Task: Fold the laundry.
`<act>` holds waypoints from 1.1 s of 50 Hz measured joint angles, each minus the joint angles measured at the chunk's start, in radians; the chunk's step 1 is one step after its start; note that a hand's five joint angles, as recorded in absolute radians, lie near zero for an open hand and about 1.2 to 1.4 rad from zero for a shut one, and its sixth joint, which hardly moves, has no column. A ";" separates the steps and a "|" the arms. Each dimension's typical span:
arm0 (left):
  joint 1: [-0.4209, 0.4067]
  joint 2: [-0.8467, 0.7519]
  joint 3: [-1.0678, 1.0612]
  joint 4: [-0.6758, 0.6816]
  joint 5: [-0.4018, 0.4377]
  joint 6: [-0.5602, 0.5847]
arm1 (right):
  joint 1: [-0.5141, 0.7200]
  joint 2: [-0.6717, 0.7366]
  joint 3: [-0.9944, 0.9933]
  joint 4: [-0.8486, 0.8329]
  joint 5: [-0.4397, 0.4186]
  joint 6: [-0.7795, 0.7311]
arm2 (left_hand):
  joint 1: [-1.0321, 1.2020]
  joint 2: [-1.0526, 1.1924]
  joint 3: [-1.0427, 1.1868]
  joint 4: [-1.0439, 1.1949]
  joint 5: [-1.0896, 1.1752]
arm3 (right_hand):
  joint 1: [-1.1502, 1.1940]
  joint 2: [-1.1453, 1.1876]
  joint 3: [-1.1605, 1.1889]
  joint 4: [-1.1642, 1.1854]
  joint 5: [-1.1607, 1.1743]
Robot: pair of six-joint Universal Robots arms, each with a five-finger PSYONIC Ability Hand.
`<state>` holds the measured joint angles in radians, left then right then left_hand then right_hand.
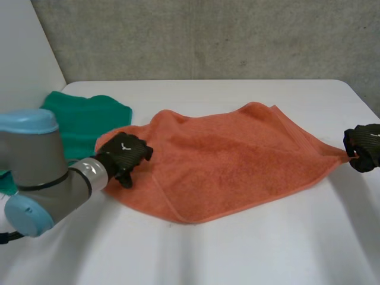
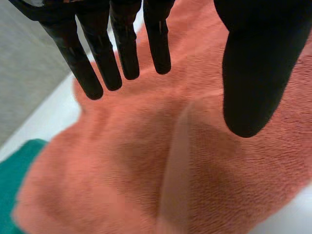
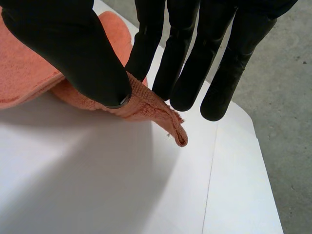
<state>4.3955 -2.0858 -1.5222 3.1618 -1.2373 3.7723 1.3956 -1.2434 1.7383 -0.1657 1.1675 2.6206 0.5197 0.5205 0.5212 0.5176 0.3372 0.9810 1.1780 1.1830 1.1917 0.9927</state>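
Observation:
An orange towel (image 1: 231, 160) lies spread on the white table (image 1: 249, 249), rumpled, with one edge folded over. My left hand (image 1: 123, 155) is over the towel's left end; in the left wrist view its fingers (image 2: 122, 44) and thumb (image 2: 253, 73) are straight and apart, just above the orange towel (image 2: 161, 165), holding nothing. My right hand (image 1: 363, 146) is at the towel's right corner. In the right wrist view its thumb (image 3: 83, 58) and fingers (image 3: 146, 44) pinch that corner of the towel (image 3: 156, 109), pulled taut off the table.
A green cloth (image 1: 83, 122) lies at the table's back left, beside the towel and behind my left arm (image 1: 41, 172); its edge (image 2: 12, 170) sits beside the towel's left end. The table's right edge (image 3: 263, 161) is close to my right hand. A grey wall rises behind.

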 measured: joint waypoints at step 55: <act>-0.037 -0.081 0.167 -0.210 -0.129 0.062 | -0.010 -0.018 0.009 0.023 0.002 -0.070 | 0.600 0.669 0.664 0.676 0.642 | 0.000 0.000 0.000 0.000 0.000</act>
<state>4.3589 -2.1666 -1.3554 2.9518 -1.3668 3.8342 1.3853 -1.2612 1.7477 -0.1429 1.1699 2.5509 1.1197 1.1897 1.1850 1.1941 0.9790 0.9810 1.1780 1.1830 1.1917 0.9927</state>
